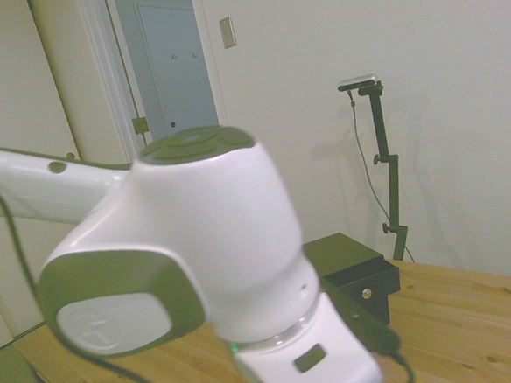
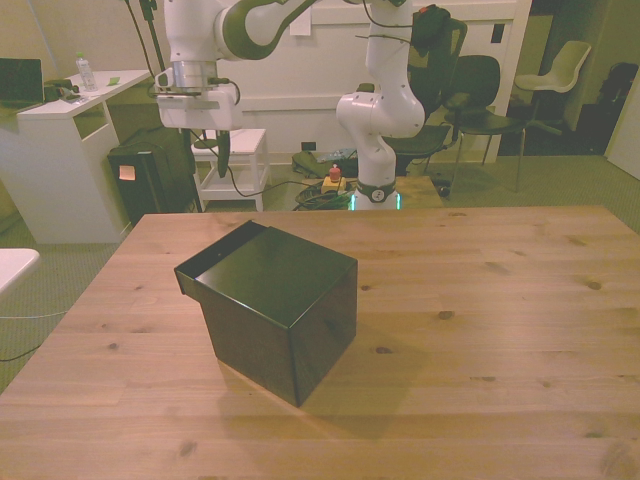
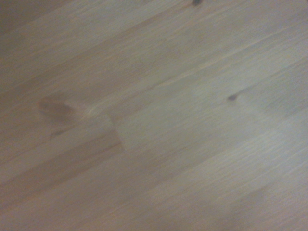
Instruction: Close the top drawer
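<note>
A small black cube cabinet point(image 2: 280, 300) stands on the wooden table point(image 2: 480, 300). Its top drawer point(image 2: 212, 262) sticks out toward the front view's left. In the side view the arm covers most of the cabinet, and only the cabinet's top and the top drawer point(image 1: 370, 280) with its brass knob point(image 1: 365, 294) show. My gripper point(image 2: 198, 150) hangs high over the table's far corner at the front view's left, well apart from the drawer. It is open and holds nothing. The wrist view holds only blurred table wood point(image 3: 154, 115).
The arm's white wrist point(image 1: 198, 248) fills most of the side view. Beyond the table's far edge stand a white side table point(image 2: 228, 160), a white desk point(image 2: 60, 150) and dark chairs point(image 2: 480, 100).
</note>
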Robot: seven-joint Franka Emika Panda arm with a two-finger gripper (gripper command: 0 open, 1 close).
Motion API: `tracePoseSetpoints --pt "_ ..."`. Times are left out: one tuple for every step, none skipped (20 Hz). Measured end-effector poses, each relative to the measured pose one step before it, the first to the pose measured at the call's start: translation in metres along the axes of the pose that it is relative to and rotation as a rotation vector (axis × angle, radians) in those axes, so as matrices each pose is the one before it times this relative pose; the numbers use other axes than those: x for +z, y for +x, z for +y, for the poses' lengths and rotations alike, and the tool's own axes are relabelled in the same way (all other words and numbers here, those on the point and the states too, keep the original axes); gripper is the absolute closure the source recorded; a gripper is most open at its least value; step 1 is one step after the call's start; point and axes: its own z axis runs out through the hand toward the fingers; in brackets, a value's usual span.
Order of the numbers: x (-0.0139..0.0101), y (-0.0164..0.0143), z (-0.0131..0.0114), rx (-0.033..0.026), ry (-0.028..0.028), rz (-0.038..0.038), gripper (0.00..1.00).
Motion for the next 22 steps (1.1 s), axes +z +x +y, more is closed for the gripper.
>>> tracePoseSetpoints --pt "-0.00026 0.01032 -0.00525 0.00061 -0.00899 0.0049 0.0" --pt "0.00013 0.0092 -0.00535 -0.00068 -0.01001 0.0025 0.0" --pt "0.00005 0.00895 -0.00566 -0.00052 -0.00714 0.00467 0.0" --pt "0.00041 0.0084 -0.00596 0.00065 -0.00358 0.00432 0.0" --pt "0.0005 0.00779 -0.00565 0.00083 -0.00386 0.00182 0.0" --pt "-0.00005 0.00766 -0.00585 -0.00058 -0.00421 0.0027 0.0" --pt "-0.00023 0.00757 -0.0058 -0.00176 -0.0048 0.00502 0.0" --pt "-0.00016 0.00676 -0.00545 -0.00244 -0.00574 0.00266 0.0" --pt "-0.00063 0.00646 -0.00591 -0.00237 -0.00342 0.00234 0.0" --pt "-0.00067 0.00554 -0.00608 -0.00229 -0.00153 0.00017 0.0" --pt "-0.00061 0.00506 -0.00642 -0.00184 0.00215 0.00163 0.0" --pt "-0.00026 0.00403 -0.00703 -0.00468 0.00016 -0.00115 0.0" --pt "-0.0001 0.00332 -0.00755 -0.00688 -0.00017 -0.00017 0.0" --pt "0.00016 0.00238 -0.00803 -0.00895 -0.00152 -0.0014 0.0" --pt "0.00052 0.00161 -0.00921 -0.01045 -0.00097 0.00123 0.0" --pt "0.00099 0.00063 -0.0092 -0.00879 -0.0006 0.00001 0.0" --pt "0.00068 0.00023 -0.00869 -0.00852 -0.00027 -0.00048 0.0" --pt "0.00098 -0.00044 -0.00763 -0.00767 -0.00057 -0.00246 0.0" --pt "0.00033 -0.00047 -0.00623 -0.00593 0.00003 -0.00027 1.0" --pt "0.00045 -0.00057 -0.00477 -0.00426 0.00003 -0.00038 1.0" --pt "0.00032 -0.0005 -0.00327 -0.00283 -0.00027 -0.00084 1.0" --pt "0.00012 -0.00053 -0.0025 -0.00252 0.00028 -0.0002 1.0"
